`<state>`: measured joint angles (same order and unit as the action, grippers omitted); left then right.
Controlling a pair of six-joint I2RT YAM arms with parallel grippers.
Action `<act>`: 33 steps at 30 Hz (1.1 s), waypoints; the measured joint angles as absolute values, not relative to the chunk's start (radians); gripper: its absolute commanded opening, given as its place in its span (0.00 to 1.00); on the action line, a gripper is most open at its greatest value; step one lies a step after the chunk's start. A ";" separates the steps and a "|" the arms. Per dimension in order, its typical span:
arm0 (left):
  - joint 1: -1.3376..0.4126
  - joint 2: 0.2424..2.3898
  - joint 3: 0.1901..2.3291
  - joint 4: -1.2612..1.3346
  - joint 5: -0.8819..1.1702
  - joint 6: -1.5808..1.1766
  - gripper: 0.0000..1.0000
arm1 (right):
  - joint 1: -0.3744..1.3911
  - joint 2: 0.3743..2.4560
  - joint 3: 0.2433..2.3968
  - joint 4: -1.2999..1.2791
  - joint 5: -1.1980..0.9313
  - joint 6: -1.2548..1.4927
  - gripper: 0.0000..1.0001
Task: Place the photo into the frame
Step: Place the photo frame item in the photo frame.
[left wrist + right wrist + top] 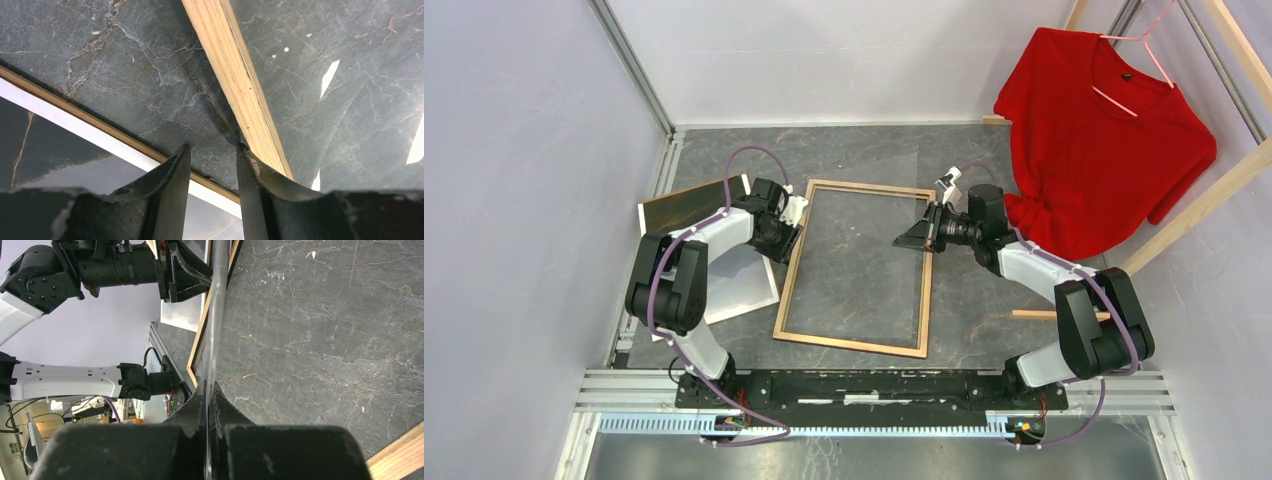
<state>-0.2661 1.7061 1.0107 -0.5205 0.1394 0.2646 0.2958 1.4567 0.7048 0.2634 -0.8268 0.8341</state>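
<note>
The frame (854,343) lies flat on the dark table with its light wood back up; its rails also show in the left wrist view (235,75) and the right wrist view (397,455). The photo (744,285), with a white border and a dark golden end, lies left of the frame, partly under my left arm; its border shows in the left wrist view (75,125). My left gripper (796,225) (212,147) is open and empty, low over the table just outside the frame's left rail. My right gripper (916,240) (207,385) is shut on the clear sheet (215,315), held over the frame's right rail.
A red sweater (1104,130) hangs on a wooden rack at the right back. A loose wooden stick (1034,314) lies right of the frame. Enclosure walls stand on the left and at the back. A metal rail (864,385) runs along the near edge.
</note>
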 measured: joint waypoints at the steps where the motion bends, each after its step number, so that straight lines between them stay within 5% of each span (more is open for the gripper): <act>1: -0.266 1.706 1.011 -0.521 0.139 0.265 0.46 | 0.295 1.457 0.705 0.258 -0.825 0.831 0.00; 33: -0.266 1.707 1.011 -0.521 0.121 0.265 0.46 | 0.294 1.543 0.731 0.164 -0.762 0.775 0.00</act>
